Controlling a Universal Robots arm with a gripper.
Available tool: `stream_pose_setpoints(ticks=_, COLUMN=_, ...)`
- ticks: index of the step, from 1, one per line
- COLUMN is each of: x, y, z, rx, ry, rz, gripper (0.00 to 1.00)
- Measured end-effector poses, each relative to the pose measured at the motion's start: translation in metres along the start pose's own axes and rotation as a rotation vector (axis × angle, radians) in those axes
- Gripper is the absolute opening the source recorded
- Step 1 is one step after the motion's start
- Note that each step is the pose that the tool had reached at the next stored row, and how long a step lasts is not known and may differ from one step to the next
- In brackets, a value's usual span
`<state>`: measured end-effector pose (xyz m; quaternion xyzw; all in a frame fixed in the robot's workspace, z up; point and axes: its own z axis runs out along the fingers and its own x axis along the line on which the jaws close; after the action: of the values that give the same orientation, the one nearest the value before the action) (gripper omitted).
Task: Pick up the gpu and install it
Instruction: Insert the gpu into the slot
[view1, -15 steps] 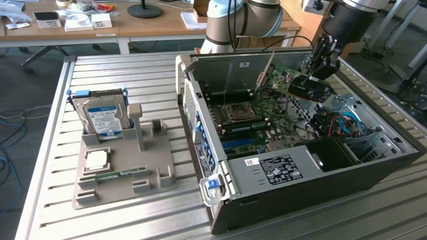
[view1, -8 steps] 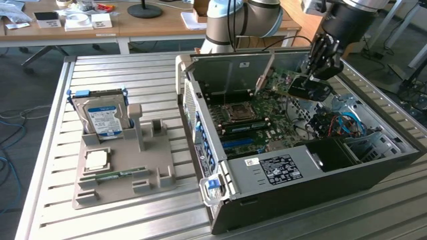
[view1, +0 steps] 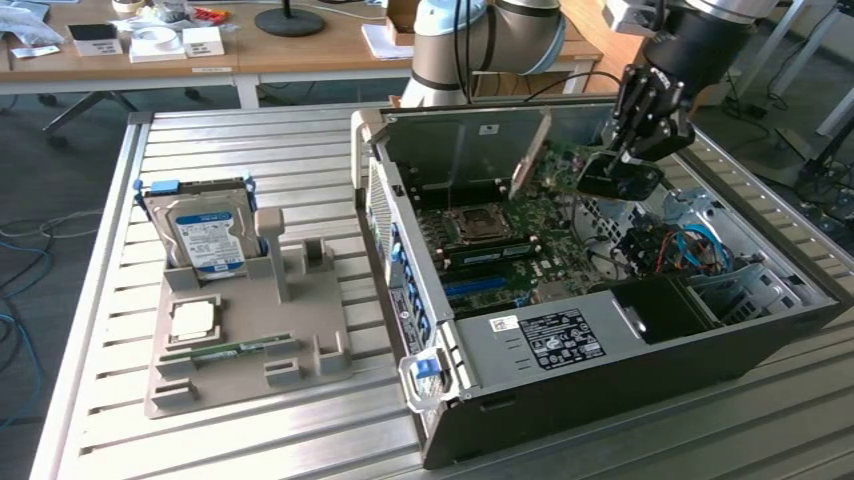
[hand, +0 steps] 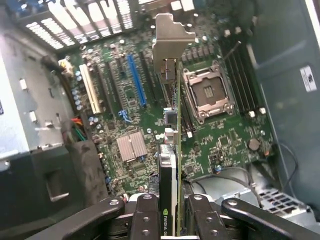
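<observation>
In the upper right of the exterior view, the gripper (view1: 615, 168) reaches down into the open computer case (view1: 601, 350), which lies on its side on the slatted metal table (view1: 267, 140). Its 2 fingers (hand: 145, 220) pinch the gpu (hand: 169, 170) by 1 end, with the card standing on edge between them. In the exterior view the gpu (view1: 531, 160) tilts over the motherboard (view1: 521, 230), and its metal bracket (hand: 171, 37) leads towards the case's perforated rear wall (hand: 75, 20). Whether the card's lower edge touches the board cannot be told. In the wrist view the card runs between the blue slot (hand: 136, 80) and the empty CPU socket (hand: 205, 95), with bare board on both sides. The case walls stand well apart from the gripper. At the exterior view's left, a grey tray (view1: 247, 385) holds a hard drive (view1: 207, 240).
</observation>
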<state>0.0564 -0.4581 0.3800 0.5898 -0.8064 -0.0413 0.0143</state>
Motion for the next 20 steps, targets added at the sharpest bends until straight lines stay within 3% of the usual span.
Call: stream_pose_setpoints(ticks=20, x=0.0, y=0.0, z=0.0, rx=-0.0072, ry=0.0235, rz=-0.279, gripper=0.27)
